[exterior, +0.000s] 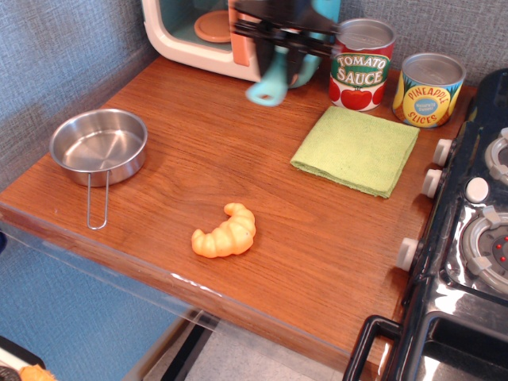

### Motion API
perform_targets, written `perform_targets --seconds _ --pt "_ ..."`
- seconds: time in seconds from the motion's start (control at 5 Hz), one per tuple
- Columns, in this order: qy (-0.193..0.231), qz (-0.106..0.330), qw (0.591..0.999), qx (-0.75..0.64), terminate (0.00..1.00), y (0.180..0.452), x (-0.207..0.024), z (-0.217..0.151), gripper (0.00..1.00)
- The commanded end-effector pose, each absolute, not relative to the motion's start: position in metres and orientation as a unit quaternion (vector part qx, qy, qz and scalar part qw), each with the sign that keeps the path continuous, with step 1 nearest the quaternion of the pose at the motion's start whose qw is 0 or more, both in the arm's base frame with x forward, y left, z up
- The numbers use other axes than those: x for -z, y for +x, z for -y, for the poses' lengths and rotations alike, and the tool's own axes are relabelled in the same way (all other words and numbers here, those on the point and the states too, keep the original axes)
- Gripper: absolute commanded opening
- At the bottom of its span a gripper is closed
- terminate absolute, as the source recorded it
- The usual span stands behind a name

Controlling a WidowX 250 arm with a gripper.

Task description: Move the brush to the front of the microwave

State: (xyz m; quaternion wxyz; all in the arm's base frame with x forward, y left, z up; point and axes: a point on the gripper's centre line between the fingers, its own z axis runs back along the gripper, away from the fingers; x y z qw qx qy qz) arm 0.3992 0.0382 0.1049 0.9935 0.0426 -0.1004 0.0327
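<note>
Brown wooden surface (238,159) against a grey textured wall, black toy stove (468,238) along the right edge of the frame. At top centre the black pincer (279,59) hangs in front of the teal-and-cream toy microwave (198,32) with the salmon-orange handle, clenched on the small teal plastic brush (268,86); the brush's flat handle with the hole points down and left, blurred, and looks clear of the surface, held in the air. Bristles hidden by the pincer. The green cloth (357,149) at centre right lies bare. Behind it stand the red tomato sauce can (361,65) and the yellow pineapple slices can (429,89). Steel saucepan with a wire handle (99,147) sits at left, orange plastic croissant (225,232) at lower centre, both well apart from the pincer. Progress, judging from this: pickup done, carry still under way, brush is still passing in front of the microwave. Left: carry it further left, lower it to the surface at the front of the microwave, let go, pull away.
</note>
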Motion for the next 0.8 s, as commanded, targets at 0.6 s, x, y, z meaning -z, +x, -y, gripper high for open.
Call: perform_targets --seconds 0.6 --pt "0.065 0.048 0.996 -0.035 0.00 0.417 -0.057 -0.193 0.00"
